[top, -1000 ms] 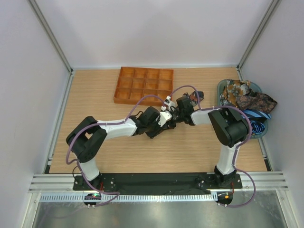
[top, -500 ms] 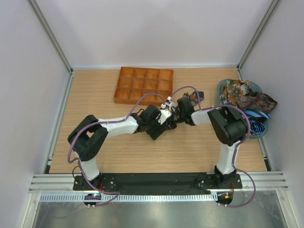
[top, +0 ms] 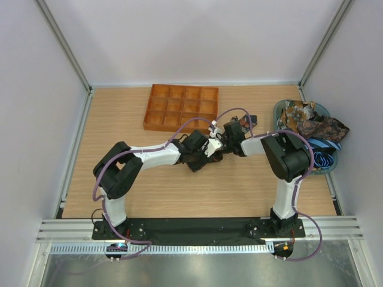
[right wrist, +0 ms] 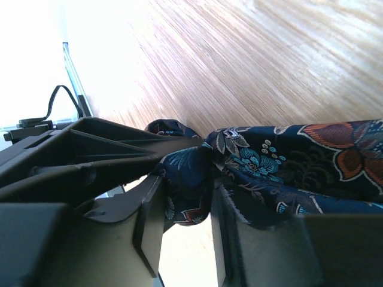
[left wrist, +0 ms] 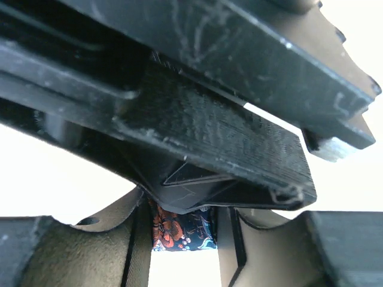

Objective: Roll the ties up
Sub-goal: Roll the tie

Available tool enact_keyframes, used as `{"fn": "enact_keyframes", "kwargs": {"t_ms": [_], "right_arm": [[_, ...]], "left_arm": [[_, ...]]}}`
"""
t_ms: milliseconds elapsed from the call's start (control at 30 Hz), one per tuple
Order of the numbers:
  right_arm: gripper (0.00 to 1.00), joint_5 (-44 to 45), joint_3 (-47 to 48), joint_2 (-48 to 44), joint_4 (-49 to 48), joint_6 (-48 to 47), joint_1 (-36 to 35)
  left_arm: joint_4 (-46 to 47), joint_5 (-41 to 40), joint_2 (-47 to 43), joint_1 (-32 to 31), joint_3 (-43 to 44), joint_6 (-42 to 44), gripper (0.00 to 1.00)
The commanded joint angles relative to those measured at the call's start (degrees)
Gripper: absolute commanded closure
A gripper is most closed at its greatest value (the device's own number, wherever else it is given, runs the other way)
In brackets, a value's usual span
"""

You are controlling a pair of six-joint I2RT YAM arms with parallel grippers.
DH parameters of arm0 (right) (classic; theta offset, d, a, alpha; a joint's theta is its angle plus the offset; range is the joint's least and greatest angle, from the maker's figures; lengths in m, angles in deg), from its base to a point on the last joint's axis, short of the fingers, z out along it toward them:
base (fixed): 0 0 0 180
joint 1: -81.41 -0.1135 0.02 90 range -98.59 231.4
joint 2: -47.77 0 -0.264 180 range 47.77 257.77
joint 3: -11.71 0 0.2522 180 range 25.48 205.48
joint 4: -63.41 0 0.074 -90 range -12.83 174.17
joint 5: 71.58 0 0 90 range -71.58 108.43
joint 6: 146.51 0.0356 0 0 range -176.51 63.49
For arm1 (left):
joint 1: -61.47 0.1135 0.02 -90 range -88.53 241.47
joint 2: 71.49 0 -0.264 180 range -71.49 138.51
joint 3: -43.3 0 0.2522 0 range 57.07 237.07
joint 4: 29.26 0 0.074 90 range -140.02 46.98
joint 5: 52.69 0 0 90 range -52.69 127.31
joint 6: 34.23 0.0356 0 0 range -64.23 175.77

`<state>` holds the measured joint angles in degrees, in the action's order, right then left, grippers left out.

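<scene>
We see one floral tie (right wrist: 269, 161), dark navy with teal blossoms and orange-red flowers, bunched into soft folds and pinched between the fingers of the right gripper (right wrist: 179, 206), its free length trailing off to the right above the worktop (right wrist: 251, 66). From above, that tie (top: 245, 124) shows as a small dark bundle at mid-worktop and a patterned stretch behind the right gripper. The other ties (top: 311, 122) lie heaped and unrolled in a basket (top: 277, 115) at the far right, brown-and-orange paisley on top and a blue striped tie (top: 324, 159) underneath, some spilling over the rim.
</scene>
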<state>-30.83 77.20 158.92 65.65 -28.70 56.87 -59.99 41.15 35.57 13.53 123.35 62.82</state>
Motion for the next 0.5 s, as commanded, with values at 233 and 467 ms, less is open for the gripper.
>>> {"fn": "enact_keyframes", "kwargs": {"t_ms": [233, 467], "right_arm": [[0.47, 5.48, 1.01, -2.68, 4.41, -1.27, -0.51], [0.43, 7.33, 3.03, -9.02, 7.48, 1.19, 1.85]], "left_arm": [[-4.47, -2.78, 3.06, 0.66, 0.43, -1.25, 0.69], [-5.88, -2.34, 4.46, 0.66, 1.48, -1.25, 0.71]]}}
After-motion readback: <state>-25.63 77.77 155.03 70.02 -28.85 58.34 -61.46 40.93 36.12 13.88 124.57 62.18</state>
